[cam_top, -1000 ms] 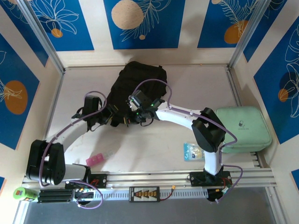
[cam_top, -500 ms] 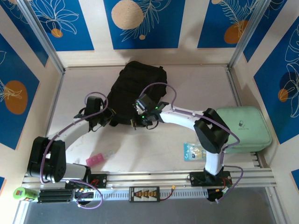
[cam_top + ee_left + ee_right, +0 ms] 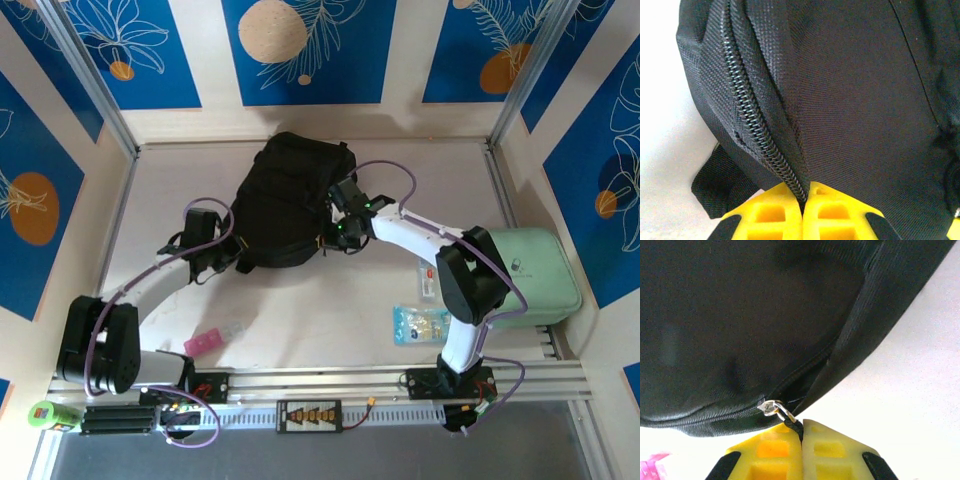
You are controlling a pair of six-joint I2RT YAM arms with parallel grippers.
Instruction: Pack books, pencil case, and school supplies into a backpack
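The black backpack (image 3: 288,195) lies flat at the middle back of the table. My left gripper (image 3: 232,258) is at its lower left corner. In the left wrist view the yellow fingers (image 3: 775,212) are shut on the fabric edge beside the zip (image 3: 757,132). My right gripper (image 3: 328,238) is at the lower right edge of the backpack (image 3: 740,325). It is shut on the black cord of the zip pull, just below the silver slider (image 3: 771,407). The books are out of view. A mint-green zip case (image 3: 522,275) lies at the right.
A clear packet of small supplies (image 3: 420,323) lies near the right arm's base, with a small white and red item (image 3: 428,278) above it. A pink item (image 3: 205,343) sits front left. Framed walls close in the table on three sides.
My right gripper has travelled right along the backpack's lower edge with the zip pull in it. My left gripper has closed on the backpack's left corner.
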